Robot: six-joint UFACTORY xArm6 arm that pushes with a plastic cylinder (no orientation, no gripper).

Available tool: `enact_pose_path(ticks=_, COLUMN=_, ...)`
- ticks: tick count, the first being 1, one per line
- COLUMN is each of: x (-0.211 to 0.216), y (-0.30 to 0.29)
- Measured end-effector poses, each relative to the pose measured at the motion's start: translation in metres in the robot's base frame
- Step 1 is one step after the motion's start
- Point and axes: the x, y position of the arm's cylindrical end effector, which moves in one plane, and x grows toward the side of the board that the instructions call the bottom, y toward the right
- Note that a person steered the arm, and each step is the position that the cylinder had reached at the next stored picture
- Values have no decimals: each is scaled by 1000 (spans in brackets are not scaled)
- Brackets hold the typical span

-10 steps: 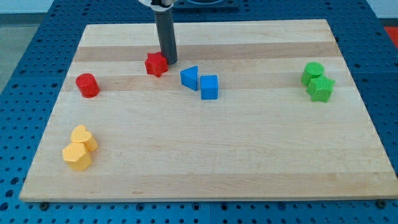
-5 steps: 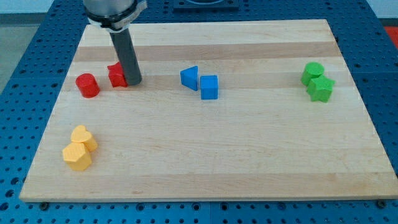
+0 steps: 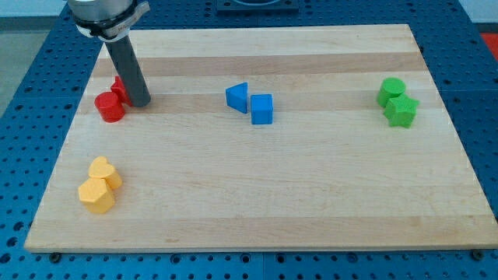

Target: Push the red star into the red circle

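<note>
The red circle [image 3: 108, 107] stands near the board's left edge, in the upper part of the view. The red star [image 3: 119, 87] sits against its upper right side, mostly hidden behind my rod. My tip [image 3: 138, 103] rests on the board just right of the star and the circle, touching or nearly touching the star.
A blue triangle [image 3: 236, 96] and a blue cube [image 3: 261, 109] lie together near the top middle. A green circle [image 3: 391, 90] and a green star [image 3: 402, 110] sit at the right. Two yellow blocks [image 3: 99, 185] lie at the lower left. The wooden board [image 3: 311, 194] ends close to the red circle's left.
My tip has swept left along the board, pushing the red star leftwards until it meets the red circle. The other blocks have not moved.
</note>
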Motion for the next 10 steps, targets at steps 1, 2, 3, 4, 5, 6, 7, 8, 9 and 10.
enact_pose_path(ticks=1, x=0, y=0)
enact_pose_path(ticks=2, x=0, y=4)
enact_pose_path(ticks=3, x=-5, y=34)
enact_pose_path(ticks=4, x=-28, y=44)
enact_pose_path(ticks=5, x=-53, y=42)
enact_pose_path(ticks=6, x=-56, y=18)
enact_pose_path(ticks=7, x=-56, y=-8)
enact_pose_path(ticks=8, x=-56, y=-19)
enact_pose_path(ticks=9, x=-56, y=-19)
enact_pose_path(ticks=10, x=-55, y=-19)
